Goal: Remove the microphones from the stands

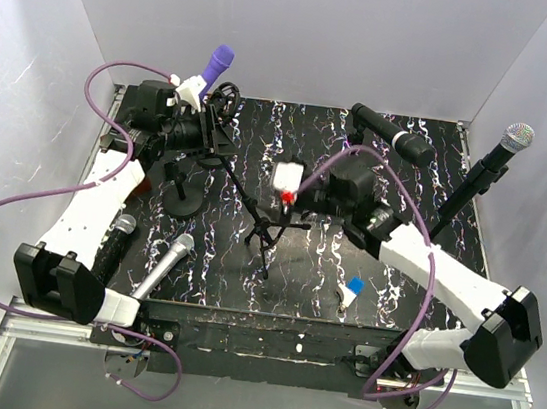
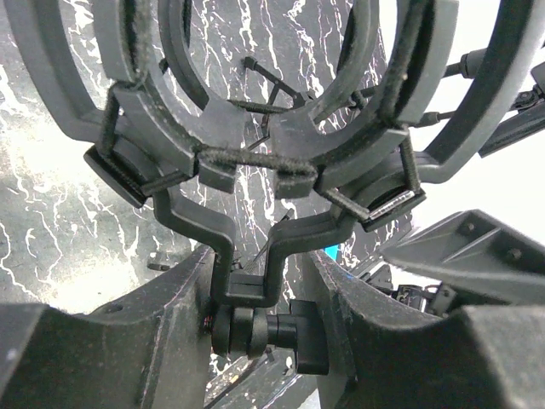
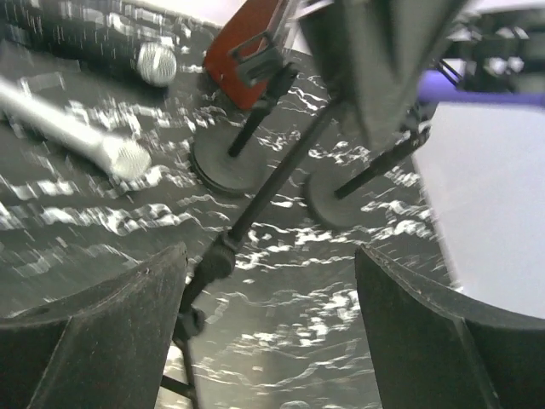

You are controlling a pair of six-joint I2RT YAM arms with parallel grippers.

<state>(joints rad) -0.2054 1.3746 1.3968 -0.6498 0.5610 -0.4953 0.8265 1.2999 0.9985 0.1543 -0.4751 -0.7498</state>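
Observation:
A purple-headed microphone (image 1: pixel 219 59) sits tilted on a black stand at the back left; its purple body shows in the right wrist view (image 3: pixel 477 89). My left gripper (image 1: pixel 200 132) is shut on the pivot joint (image 2: pixel 255 328) of a black ring-shaped shock mount (image 2: pixel 255 162), whose rings are empty. My right gripper (image 1: pixel 305 197) is open and empty in mid-table (image 3: pixel 268 290), over a thin black tripod stand (image 1: pixel 270 232); the tripod's pole (image 3: pixel 255 204) runs past the left finger. A second microphone with a glittery head (image 1: pixel 518 136) sits on a tall stand (image 1: pixel 464 194) at the right.
A silver microphone (image 1: pixel 165 265) and a black one (image 1: pixel 114 244) lie at the front left. A black microphone (image 1: pixel 394 135) sits on a stand at the back. A round stand base (image 1: pixel 183 199), a white and red piece (image 1: pixel 287 178) and a small blue-white item (image 1: pixel 351 290) are on the marbled mat.

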